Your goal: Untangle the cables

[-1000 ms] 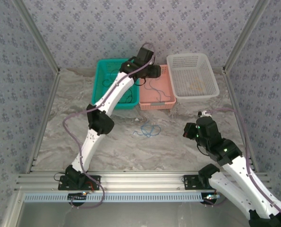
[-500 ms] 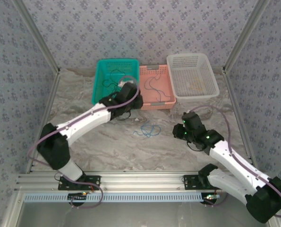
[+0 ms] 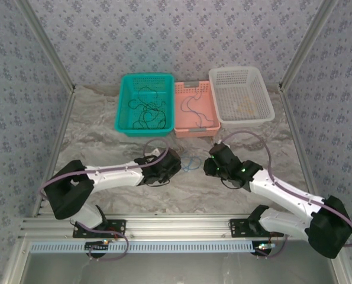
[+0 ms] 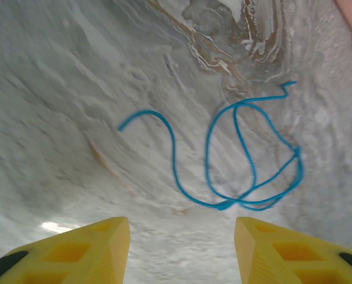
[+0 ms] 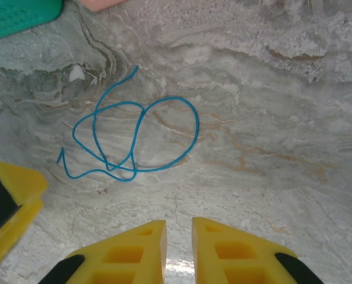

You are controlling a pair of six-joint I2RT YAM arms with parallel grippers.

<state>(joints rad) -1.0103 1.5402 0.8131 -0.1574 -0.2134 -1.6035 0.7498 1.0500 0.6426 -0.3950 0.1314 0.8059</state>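
On bare table [image 3: 105, 127] | blue cable [image 3: 190, 163] loose between arms | left jaws apart | right jaws nearly together

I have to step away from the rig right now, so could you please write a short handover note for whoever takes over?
Left gripper: open, empty, low over the table, facing the blue cable.
Right gripper: fingers nearly together, empty, on the opposite side of the same cable.
Cables: black ones lie in the teal basket, a thin dark one in the pink basket, something pale in the white basket.
Done: those appear sorted.
Left: the blue cable lies looped over itself on the table, not yet gripped; probably open it out and bin it.
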